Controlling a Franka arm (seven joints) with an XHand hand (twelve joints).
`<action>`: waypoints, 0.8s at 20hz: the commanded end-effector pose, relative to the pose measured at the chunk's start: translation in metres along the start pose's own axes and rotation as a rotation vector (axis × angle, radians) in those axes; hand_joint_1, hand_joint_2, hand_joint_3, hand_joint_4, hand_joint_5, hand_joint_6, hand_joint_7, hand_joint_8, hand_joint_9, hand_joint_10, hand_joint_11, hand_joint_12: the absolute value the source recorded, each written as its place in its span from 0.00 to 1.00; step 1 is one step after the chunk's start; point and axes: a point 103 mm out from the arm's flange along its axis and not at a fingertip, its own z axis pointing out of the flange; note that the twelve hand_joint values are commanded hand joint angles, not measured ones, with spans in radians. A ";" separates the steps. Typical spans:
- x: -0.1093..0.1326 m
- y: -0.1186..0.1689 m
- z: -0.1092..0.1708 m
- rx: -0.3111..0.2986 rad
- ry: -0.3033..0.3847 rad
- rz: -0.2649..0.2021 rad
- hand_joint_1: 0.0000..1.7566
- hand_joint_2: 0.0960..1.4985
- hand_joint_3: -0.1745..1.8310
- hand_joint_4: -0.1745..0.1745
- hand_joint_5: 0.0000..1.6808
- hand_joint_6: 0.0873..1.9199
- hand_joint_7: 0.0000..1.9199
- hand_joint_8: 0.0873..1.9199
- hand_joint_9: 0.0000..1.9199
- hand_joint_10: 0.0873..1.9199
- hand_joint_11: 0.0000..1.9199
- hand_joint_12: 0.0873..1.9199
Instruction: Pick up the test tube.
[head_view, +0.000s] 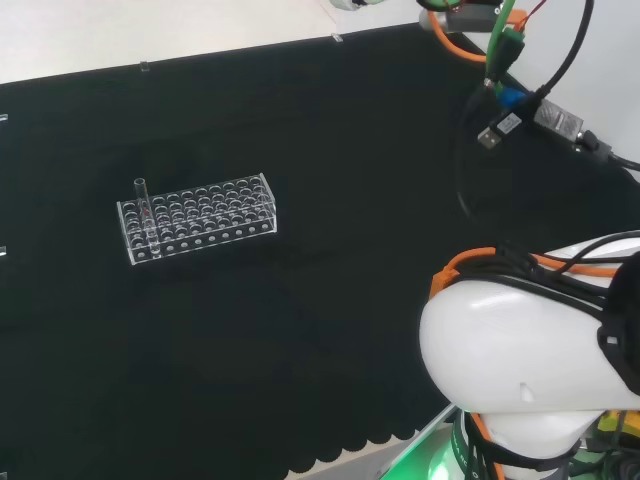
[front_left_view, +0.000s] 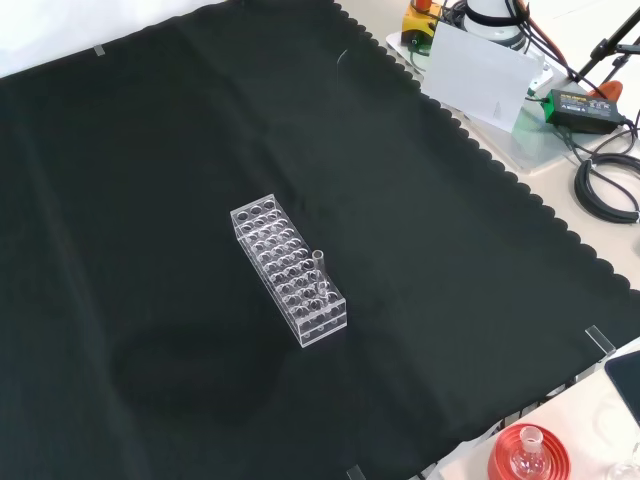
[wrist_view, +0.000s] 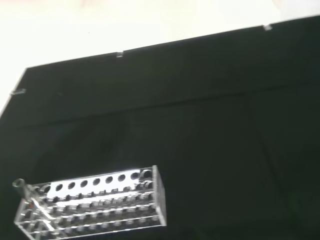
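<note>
One test tube stands upright in a hole of the clear rack on the counter, one in from the rack's left end in head view. Untouched, pick not started. Hand state: cannot tell.

Clear rack on black cloth — test tube upright near rack's end.

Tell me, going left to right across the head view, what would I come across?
The test tube standing upright in the left end of its rack → the clear rack on the black cloth → the arm's big white link.
</note>
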 end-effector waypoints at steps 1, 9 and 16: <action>-0.002 0.018 0.022 0.019 0.125 -0.025 0.39 0.48 0.29 0.37 0.11 0.07 0.09 0.41 0.10 0.48 0.00 0.74; 0.007 0.042 0.053 0.070 0.109 -0.036 0.44 0.46 0.29 0.36 0.12 0.07 0.10 0.41 0.11 0.48 0.00 0.75; 0.020 0.062 0.075 0.128 0.113 -0.061 0.45 0.46 0.30 0.39 0.14 0.07 0.10 0.41 0.10 0.48 0.00 0.75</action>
